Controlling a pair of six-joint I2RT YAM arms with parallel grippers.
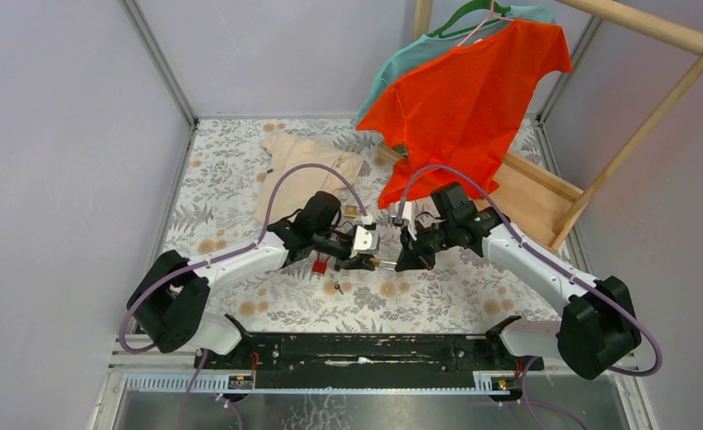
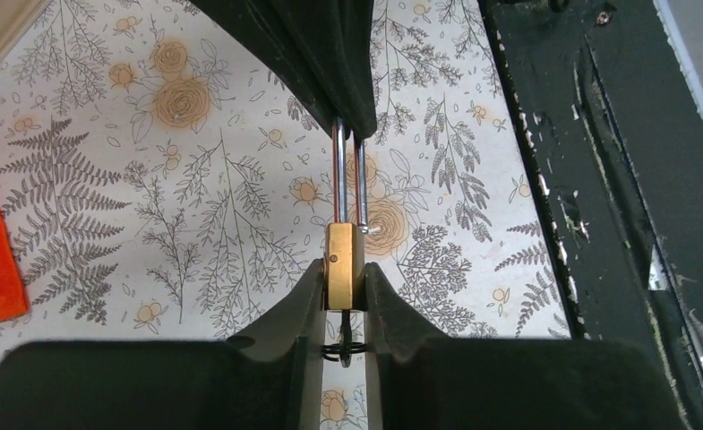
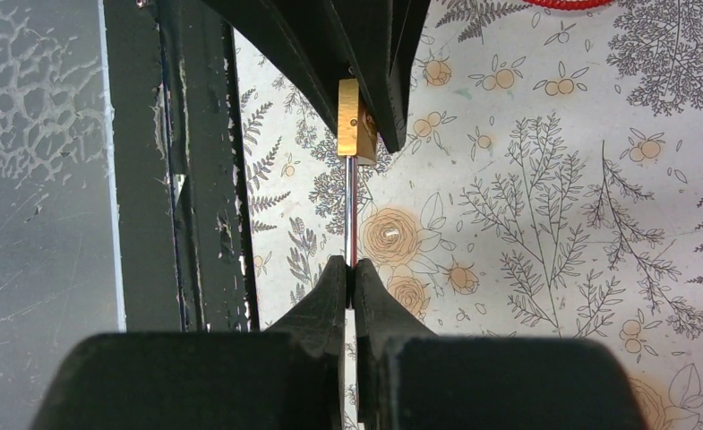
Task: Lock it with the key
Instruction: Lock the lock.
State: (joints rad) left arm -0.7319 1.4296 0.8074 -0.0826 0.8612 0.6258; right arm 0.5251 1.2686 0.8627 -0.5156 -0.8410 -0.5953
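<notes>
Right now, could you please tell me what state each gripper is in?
Left gripper: closed on the small brass padlock body.
Right gripper: closed on the padlock's silver steel shackle.

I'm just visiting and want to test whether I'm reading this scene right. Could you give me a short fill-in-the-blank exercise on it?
1. The left gripper grips the padlock by its brass ____.
2. The right gripper is shut on the padlock's steel ____.
3. On the rack, the ____ T-shirt hangs in front of the teal one.
Missing words: body; shackle; orange.
</notes>
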